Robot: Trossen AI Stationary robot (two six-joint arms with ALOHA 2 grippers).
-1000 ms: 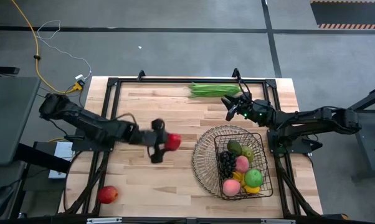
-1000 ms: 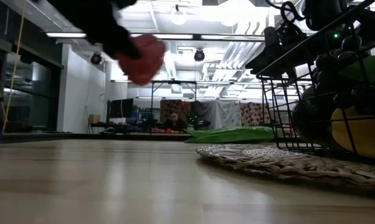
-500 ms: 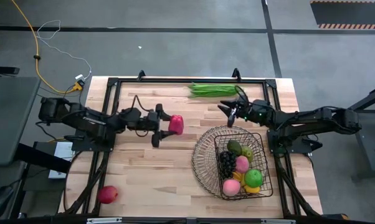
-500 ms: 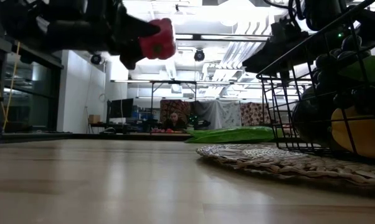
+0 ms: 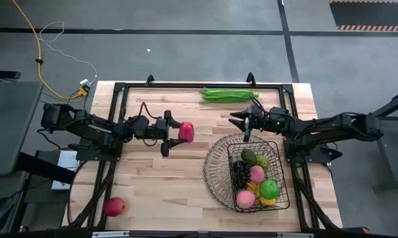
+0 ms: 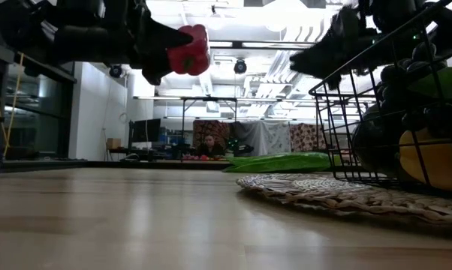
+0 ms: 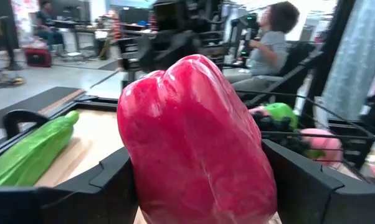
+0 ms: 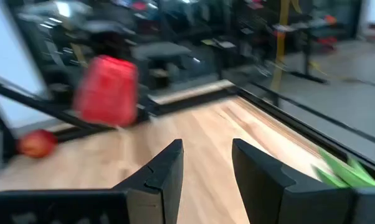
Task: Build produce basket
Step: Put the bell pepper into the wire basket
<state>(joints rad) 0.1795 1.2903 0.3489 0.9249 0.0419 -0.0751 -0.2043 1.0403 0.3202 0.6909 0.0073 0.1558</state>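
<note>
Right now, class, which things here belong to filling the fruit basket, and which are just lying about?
Job:
- basket
- red pepper, held in left gripper
- corn in its green husk
- red apple
- right gripper, open and empty

Lying about:
- yellow cable

We see a wooden table (image 5: 153,172) on a grey floor (image 5: 186,46) crossed by a yellow cable (image 5: 28,30). Beyond it, ceiling lights (image 6: 218,19), desks, and a seated person (image 7: 268,43) at a workstation.
</note>
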